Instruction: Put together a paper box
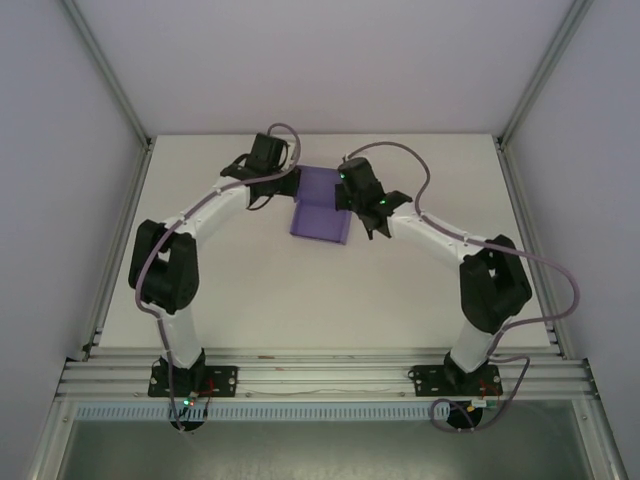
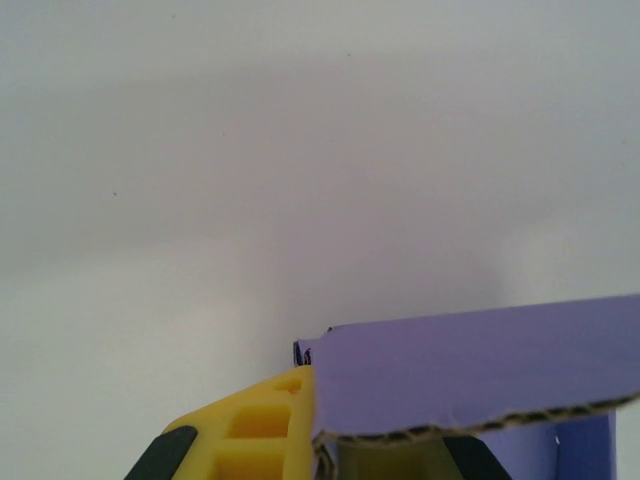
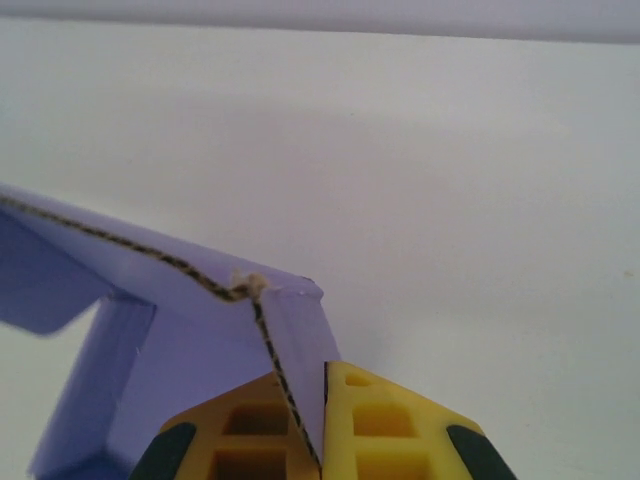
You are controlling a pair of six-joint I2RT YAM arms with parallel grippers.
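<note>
so, paper box (image 1: 318, 215) sits half folded at upper centre of the top view, between both grippers. right gripper (image 3: 322, 375) is clamped on a wall edge. left gripper (image 1: 290, 183): clamped on a wall edge too. our guess at the risk: uneven pulling creases the wall or it slips free.

Matt corrugated-card paper box (image 3: 190, 340) — yellow plastic fingers (image 3: 380, 430)

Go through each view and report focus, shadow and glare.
Top view: even, glare-free light, purple box sharp. Left wrist: box's cut edge crisp, soft shadow bands on the table behind. Right wrist: yellow fingers and box edge crisp, faint shading on the table.
</note>
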